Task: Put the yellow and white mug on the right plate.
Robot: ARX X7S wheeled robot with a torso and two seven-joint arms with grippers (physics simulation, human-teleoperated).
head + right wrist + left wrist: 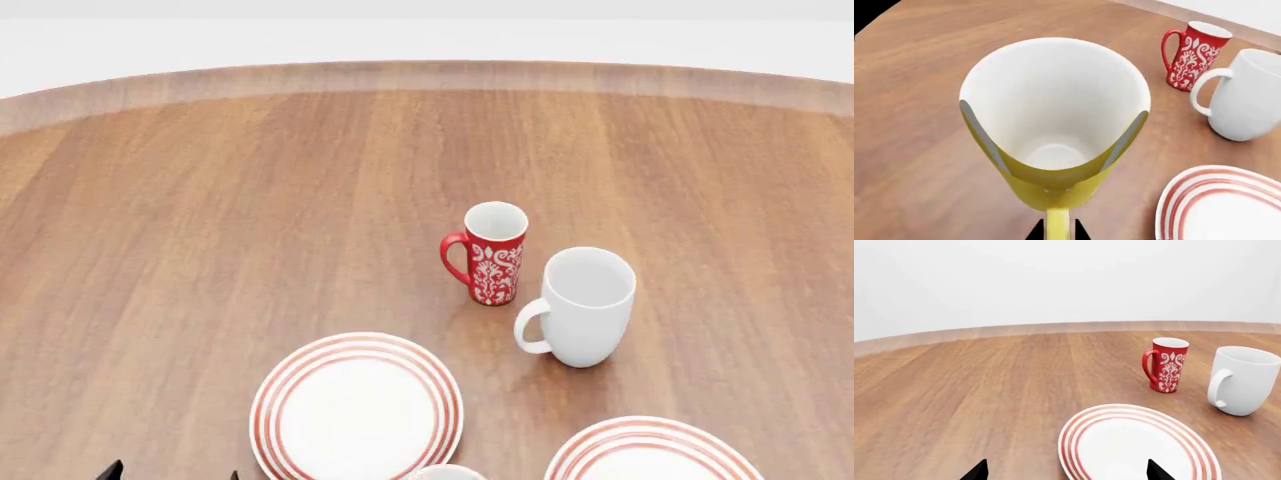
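The yellow and white mug (pixel 1054 135) fills the right wrist view, white inside, with its yellow handle (pixel 1057 222) between the dark fingertips of my right gripper (pixel 1057 232), which is shut on the handle. In the head view only its white rim (pixel 445 472) shows at the bottom edge, between the two plates. The right plate (pixel 650 455), white with red rings, lies at the bottom right; its edge also shows beside the mug in the right wrist view (pixel 1221 205). My left gripper (pixel 1067 475) is open and empty, to the left of the left plate (pixel 1134 445).
The left plate (pixel 356 407) lies at the bottom centre-left. A slim red floral mug (pixel 491 252) and a taller white mug (pixel 583 305) stand behind the plates on the wooden table (pixel 200 230). Both also show in the wrist views (pixel 1166 365) (pixel 1244 95).
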